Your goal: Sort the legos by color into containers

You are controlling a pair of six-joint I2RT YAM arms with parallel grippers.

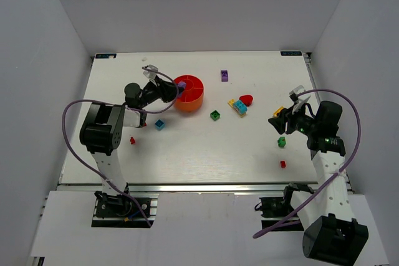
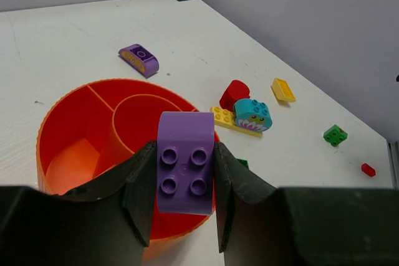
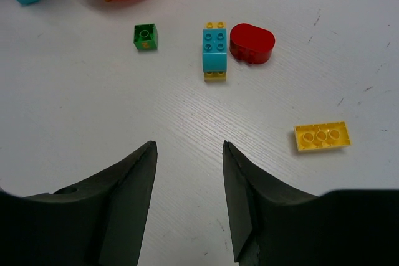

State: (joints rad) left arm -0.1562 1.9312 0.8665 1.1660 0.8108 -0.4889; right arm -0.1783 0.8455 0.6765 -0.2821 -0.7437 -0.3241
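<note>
Purple brick (image 2: 184,172) is noted clamped by its two sides in the left gripper (image 2: 184,151), studs turned toward the wrist camera. It is held above the near rim of the orange bowl (image 2: 62,116) at the centre of that frame. This hold is judged to suit a drop into one of the wedges. The wedge below cannot be told, because it is hidden by the brick itself. No bricks are seen in the left wedge or the middle cup, so the sorting is judged barely begun. The right gripper (image 3: 189,154) is seen with its jaws apart and nothing between them. It is poised over bare table (image 3: 75,104), aimed toward the cyan-on-yellow stack (image 3: 215,51) and the red rounded brick (image 3: 252,43) at upper centre, likely as next picks. A yellow plate (image 3: 321,136) lies at right and a green brick (image 3: 146,36) at upper left. The overhead view alone gives the whole spread: the bowl at upper left of centre, a second purple brick (image 1: 224,75) to its right, and small strays low in the frame. Stud detail and the grip itself are given only by the wrist views.
</note>
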